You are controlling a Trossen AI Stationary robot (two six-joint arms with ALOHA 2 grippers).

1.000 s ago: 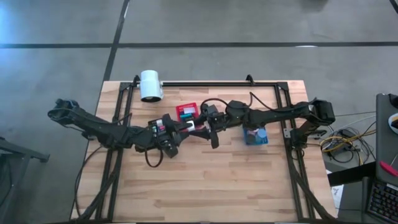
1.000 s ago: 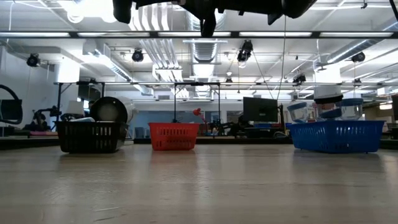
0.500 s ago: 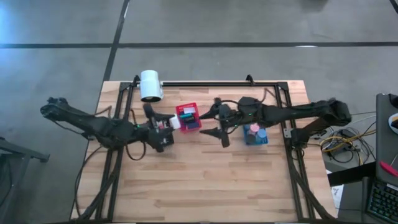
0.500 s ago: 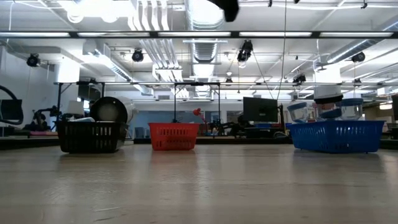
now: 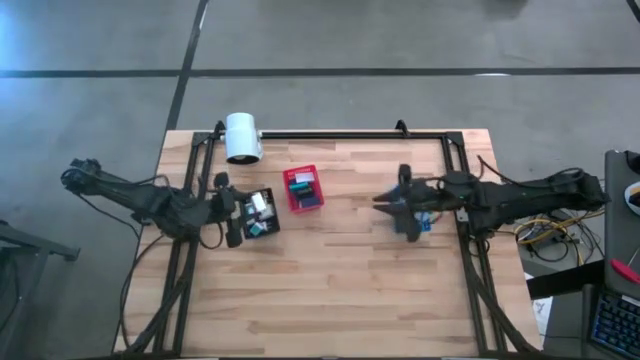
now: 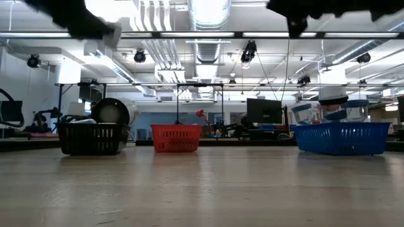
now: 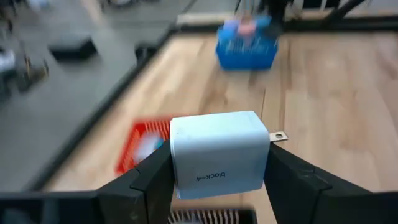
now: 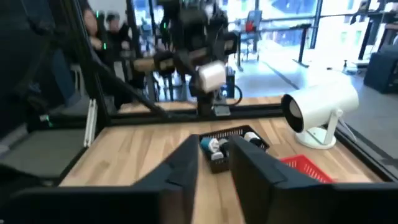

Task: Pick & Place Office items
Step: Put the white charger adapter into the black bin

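Left wrist view: left hand (image 7: 214,180) pinches white charger block (image 7: 217,158), carry step; next, release over black bin (image 5: 257,213).

Your left gripper (image 7: 214,180) is clamped on a white block (image 7: 217,155) between its fingers. Your right gripper (image 8: 214,165) shows fingers nearly together, empty.

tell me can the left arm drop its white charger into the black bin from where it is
Probably yes. The left gripper holds the white charger beside the black bin, and nothing lies between them; the right gripper is far off over the blue bin.
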